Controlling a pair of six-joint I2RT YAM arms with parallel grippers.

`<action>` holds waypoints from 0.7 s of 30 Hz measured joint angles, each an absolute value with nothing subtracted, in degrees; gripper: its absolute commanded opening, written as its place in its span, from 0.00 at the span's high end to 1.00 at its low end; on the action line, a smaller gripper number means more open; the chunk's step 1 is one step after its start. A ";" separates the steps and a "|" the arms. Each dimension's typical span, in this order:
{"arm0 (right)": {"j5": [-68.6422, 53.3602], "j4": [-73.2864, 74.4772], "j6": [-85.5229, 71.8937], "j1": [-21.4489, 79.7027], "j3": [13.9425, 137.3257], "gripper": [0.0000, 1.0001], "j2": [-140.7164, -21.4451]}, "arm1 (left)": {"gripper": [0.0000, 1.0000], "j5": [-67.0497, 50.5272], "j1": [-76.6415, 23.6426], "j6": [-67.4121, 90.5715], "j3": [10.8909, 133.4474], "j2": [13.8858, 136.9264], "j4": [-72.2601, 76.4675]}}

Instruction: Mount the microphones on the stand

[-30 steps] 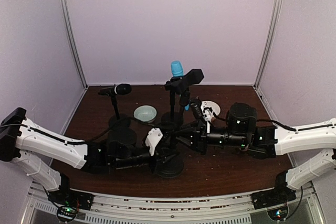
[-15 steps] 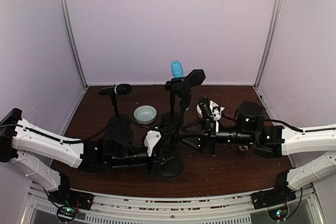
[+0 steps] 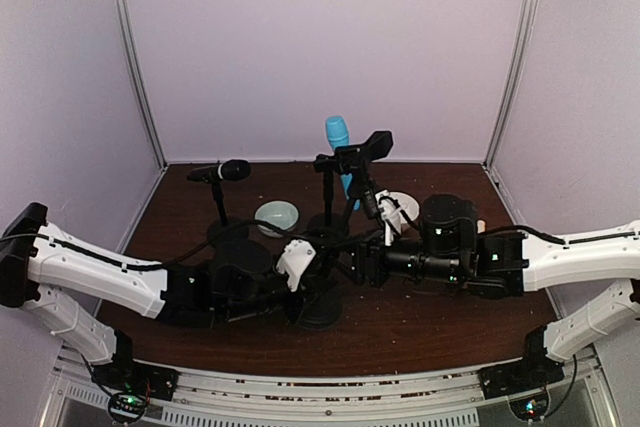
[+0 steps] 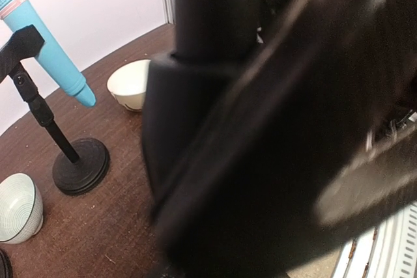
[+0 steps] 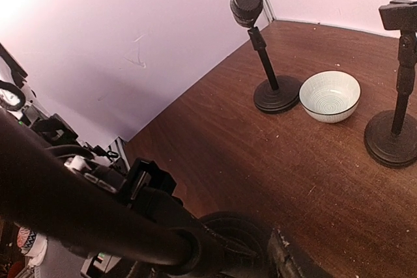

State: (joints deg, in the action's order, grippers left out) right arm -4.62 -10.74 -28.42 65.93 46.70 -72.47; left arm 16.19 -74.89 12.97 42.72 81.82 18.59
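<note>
The light blue microphone (image 3: pixel 337 134) sits clipped upright in the back stand and also shows in the left wrist view (image 4: pixel 49 50). The black microphone (image 3: pixel 229 170) lies in the left stand's clip; its head shows in the right wrist view (image 5: pixel 246 3). The cream-beige microphone is mostly hidden by my right arm. A third stand, its empty clip (image 3: pixel 366 147) up high, has its base (image 3: pixel 320 311) near the front. My left gripper (image 3: pixel 312 287) and my right gripper (image 3: pixel 358 263) are at its pole. Dark blur hides both sets of jaws.
A pale green bowl (image 3: pixel 276 215) stands between the stands and also shows in the right wrist view (image 5: pixel 329 96). A white bowl (image 3: pixel 402 205) sits at the back right, just behind the right arm. Cabin walls close in on three sides.
My right arm has stayed at the near stand's pole. The near stand's clip has shifted slightly. My left arm has stayed at the pole.
</note>
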 measured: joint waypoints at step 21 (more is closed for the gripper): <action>-21.87 -32.36 -15.64 65.63 31.53 0.83 -70.46 | 1.00 1.74 -75.75 5.34 38.22 82.67 24.29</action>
